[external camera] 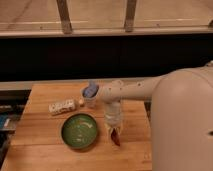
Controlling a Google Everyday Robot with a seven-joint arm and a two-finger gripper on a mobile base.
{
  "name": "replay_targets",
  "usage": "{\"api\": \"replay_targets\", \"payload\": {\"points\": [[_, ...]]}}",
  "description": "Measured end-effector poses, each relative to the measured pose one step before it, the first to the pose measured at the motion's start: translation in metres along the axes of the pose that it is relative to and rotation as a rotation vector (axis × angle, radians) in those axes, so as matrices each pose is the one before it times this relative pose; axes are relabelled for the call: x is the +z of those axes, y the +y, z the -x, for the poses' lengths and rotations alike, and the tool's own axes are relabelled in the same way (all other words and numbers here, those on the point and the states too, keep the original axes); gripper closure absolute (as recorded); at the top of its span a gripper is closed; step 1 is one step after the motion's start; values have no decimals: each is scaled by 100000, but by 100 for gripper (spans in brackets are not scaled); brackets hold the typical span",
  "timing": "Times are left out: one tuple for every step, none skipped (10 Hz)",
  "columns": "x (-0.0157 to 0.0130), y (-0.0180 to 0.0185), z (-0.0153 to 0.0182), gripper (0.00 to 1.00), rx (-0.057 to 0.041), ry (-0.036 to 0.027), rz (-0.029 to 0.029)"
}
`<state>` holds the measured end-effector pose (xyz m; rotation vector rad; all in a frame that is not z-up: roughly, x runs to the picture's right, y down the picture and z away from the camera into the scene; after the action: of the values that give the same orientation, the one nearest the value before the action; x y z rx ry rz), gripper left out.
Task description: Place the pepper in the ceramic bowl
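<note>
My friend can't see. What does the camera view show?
The robot's pincer holds up a small red pepper, beside a green ceramic bowl on a wooden table. A cup and a pale packet sit behind it.
</note>
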<state>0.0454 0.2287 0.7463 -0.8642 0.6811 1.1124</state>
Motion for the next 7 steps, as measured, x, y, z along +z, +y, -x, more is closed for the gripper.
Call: {"api": "replay_targets", "payload": {"points": [[-1079,51,-153,100,-450,-2580,-253],[-1224,149,-7,100,-818,-2854,-688],[-1065,638,436,100,-1922,-2507,-1026],[-1207,1051,788,100,-2473,-2011,-1748],[-639,670,554,100,-1579,-881,-1210],[-1058,1196,1038,100,-2950,-1552,-1948],[-732,904,812,100,-2338,-1174,-1169]]}}
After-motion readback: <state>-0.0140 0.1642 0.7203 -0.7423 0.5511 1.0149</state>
